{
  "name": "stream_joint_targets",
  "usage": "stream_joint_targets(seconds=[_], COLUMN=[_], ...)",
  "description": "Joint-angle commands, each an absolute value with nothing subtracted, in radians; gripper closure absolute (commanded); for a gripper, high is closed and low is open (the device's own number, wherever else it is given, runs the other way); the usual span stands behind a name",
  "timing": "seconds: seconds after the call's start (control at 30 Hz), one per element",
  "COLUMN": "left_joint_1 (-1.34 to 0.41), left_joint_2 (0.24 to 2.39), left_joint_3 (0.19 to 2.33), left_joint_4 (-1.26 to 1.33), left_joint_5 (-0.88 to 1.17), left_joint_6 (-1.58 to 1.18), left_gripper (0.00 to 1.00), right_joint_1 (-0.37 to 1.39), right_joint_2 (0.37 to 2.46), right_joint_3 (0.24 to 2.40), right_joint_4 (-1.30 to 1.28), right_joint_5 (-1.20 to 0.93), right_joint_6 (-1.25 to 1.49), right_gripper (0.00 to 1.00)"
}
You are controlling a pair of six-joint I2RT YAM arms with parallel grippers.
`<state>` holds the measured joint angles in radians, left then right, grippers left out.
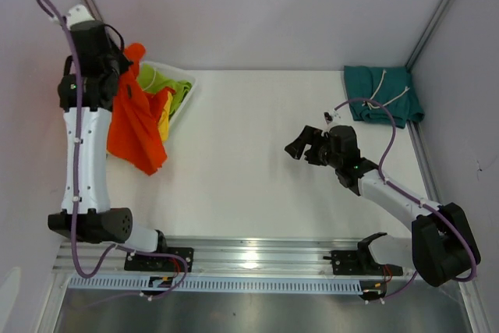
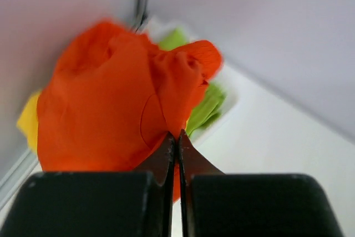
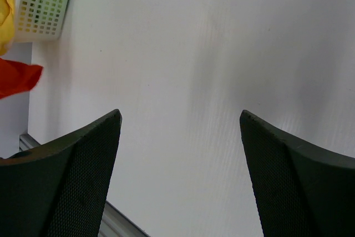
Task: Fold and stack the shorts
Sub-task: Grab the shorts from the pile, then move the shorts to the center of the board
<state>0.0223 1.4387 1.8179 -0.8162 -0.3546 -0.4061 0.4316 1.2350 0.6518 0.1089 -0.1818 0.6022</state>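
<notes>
My left gripper [image 2: 177, 134] is shut on the bright orange shorts [image 2: 111, 109] and holds them up beside the basket at the far left; they hang down over the table [image 1: 139, 126]. In the top view the gripper [image 1: 125, 64] is mostly hidden by the arm and cloth. The teal shorts [image 1: 382, 93] lie folded at the far right, white drawstrings on top. My right gripper [image 1: 300, 148] is open and empty over the middle of the table [image 3: 180, 117]. A corner of the orange shorts shows in the right wrist view [image 3: 16, 79].
A white mesh basket [image 1: 184, 87] at the far left holds lime-green shorts [image 1: 156, 79] and yellow shorts [image 1: 164, 121]; it also shows in the right wrist view [image 3: 41, 4]. Grey walls close in the left, back and right. A metal rail [image 1: 249, 259] runs along the near edge.
</notes>
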Motion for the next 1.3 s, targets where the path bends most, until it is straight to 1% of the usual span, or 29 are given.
stream_joint_targets(seconds=[0.0,0.03,0.1,0.13,0.17,0.2,0.23,0.27,0.3,0.33,0.37,0.4,0.43,0.53,0.57,0.67,0.73,0.9,1.0,1.27], left_joint_1=[0.028,0.022,0.018,0.017,0.018,0.017,0.018,0.018,0.018,0.017,0.017,0.017,0.015,0.009,-0.020,-0.090,-0.176,-0.340,-0.374,-0.388], left_joint_2=[1.457,1.465,1.491,1.518,1.529,1.526,1.493,1.465,1.435,1.402,1.340,1.313,1.292,1.252,1.252,1.273,1.321,1.471,1.568,1.719], left_joint_3=[2.066,2.107,2.317,2.365,2.460,2.498,2.484,2.458,2.354,2.315,2.275,2.237,2.144,2.048,2.037,2.028,2.052,2.235,2.301,2.322], left_joint_4=[-0.812,-0.808,-0.821,-0.827,-0.818,-0.795,-0.760,-0.674,-0.622,-0.571,-0.519,-0.417,-0.373,-0.220,-0.183,-0.083,-0.055,-0.064,-0.052,0.038], left_joint_5=[-0.230,-0.216,-0.180,-0.158,-0.102,-0.063,-0.020,0.092,0.148,0.203,0.307,0.354,0.395,0.523,0.549,0.594,0.603,0.603,0.600,0.554], left_joint_6=[-0.328,-0.325,-0.307,-0.302,-0.301,-0.307,-0.314,-0.346,-0.369,-0.394,-0.455,-0.487,-0.520,-0.647,-0.704,-0.774,-0.791,-0.799,-0.818,-0.819], left_gripper=[1.00,1.00,1.00,1.00,1.00,1.00,1.00,1.00,1.00,1.00,1.00,1.00,1.00,1.00,1.00,1.00,1.00,1.00,1.00,1.00], right_joint_1=[0.428,0.426,0.426,0.426,0.425,0.425,0.425,0.425,0.423,0.422,0.417,0.416,0.413,0.410,0.408,0.402,0.397,0.358,0.330,0.252], right_joint_2=[1.241,1.243,1.246,1.246,1.243,1.243,1.239,1.235,1.233,1.232,1.232,1.227,1.227,1.212,1.204,1.161,1.132,1.020,0.993,0.953], right_joint_3=[0.646,0.646,0.646,0.646,0.644,0.643,0.643,0.641,0.638,0.638,0.637,0.634,0.632,0.624,0.621,0.601,0.586,0.535,0.522,0.486], right_joint_4=[0.158,0.160,0.161,0.161,0.161,0.161,0.161,0.164,0.166,0.169,0.169,0.170,0.178,0.181,0.181,0.178,0.172,0.153,0.147,0.144], right_joint_5=[-0.186,-0.186,-0.186,-0.184,-0.184,-0.183,-0.183,-0.180,-0.178,-0.176,-0.176,-0.178,-0.179,-0.172,-0.160,-0.117,-0.089,-0.006,-0.015,-0.034], right_joint_6=[0.603,0.601,0.601,0.600,0.601,0.598,0.598,0.597,0.595,0.597,0.597,0.597,0.597,0.598,0.598,0.604,0.609,0.624,0.634,0.658], right_gripper=[0.12,0.12,0.12,0.12,0.12,0.12,0.12,0.12,0.12,0.12,0.13,0.12,0.12,0.12,0.13,0.13,0.13,0.13,0.13,0.13])
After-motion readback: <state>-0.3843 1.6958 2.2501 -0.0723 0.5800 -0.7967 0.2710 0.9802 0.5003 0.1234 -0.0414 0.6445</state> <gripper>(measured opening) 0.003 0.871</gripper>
